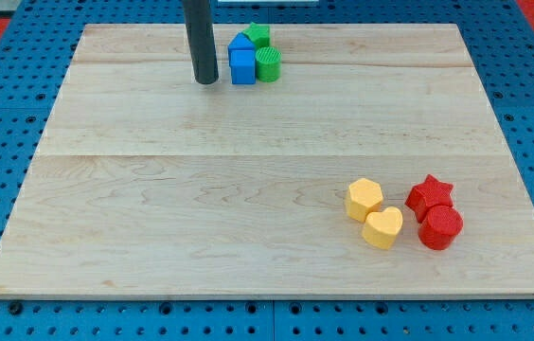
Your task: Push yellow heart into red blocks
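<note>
The yellow heart (382,227) lies at the view's lower right. A yellow hexagon (364,199) touches it on its upper left. A red star (430,195) and a red round block (440,227) sit just right of the heart; the red round block is a small gap away from it. My tip (206,80) is at the view's top, left of centre, far from the heart and close to the left of the blue blocks.
Two blue blocks (241,59) and two green blocks (267,62) cluster at the view's top beside my tip. The wooden board (201,189) lies on a blue pegboard surface (2,114).
</note>
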You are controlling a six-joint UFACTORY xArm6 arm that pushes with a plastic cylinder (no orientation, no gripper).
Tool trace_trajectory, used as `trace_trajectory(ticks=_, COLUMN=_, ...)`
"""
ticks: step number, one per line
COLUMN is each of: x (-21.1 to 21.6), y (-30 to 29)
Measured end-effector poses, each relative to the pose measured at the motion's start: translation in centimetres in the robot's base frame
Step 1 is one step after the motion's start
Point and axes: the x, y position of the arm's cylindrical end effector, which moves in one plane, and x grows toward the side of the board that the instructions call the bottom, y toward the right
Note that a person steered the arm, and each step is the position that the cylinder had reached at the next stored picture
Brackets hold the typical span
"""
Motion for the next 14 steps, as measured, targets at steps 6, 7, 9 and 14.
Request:
trace_trajectory(ticks=6, x=-1.7, y=-1.5)
trace_trajectory(ticks=7, x=-3.6, y=-2.1)
trace_trajectory(ticks=9, x=5.2, y=2.4)
trace_trajectory(ticks=14, x=18.8, y=8.0)
